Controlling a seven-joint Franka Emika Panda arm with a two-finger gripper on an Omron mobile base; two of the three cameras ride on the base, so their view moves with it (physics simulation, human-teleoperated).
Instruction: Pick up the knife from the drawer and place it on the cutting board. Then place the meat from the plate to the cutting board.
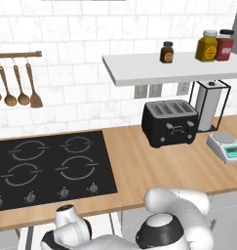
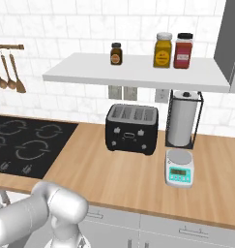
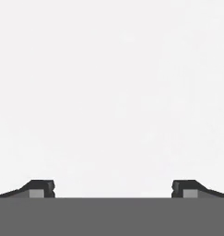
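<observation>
My gripper (image 3: 112,186) is open, its two dark fingertips (image 3: 39,187) far apart at the bottom of the hand view with nothing between them. In front of them is a plain pale flat surface (image 3: 111,92), very close and featureless. The arm folds down below the front edge of the wooden counter (image 1: 139,166). Light grey drawer fronts (image 2: 153,225) run under that counter; I cannot tell which is the drawer of the task. The knife, cutting board, meat and plate are out of view.
On the counter stand a black toaster (image 1: 169,123), a small scale (image 1: 227,146) and a paper towel holder (image 2: 183,118). A black cooktop (image 1: 49,168) lies to the left. A white shelf (image 2: 138,72) above carries jars; wooden utensils (image 1: 17,88) hang on the wall.
</observation>
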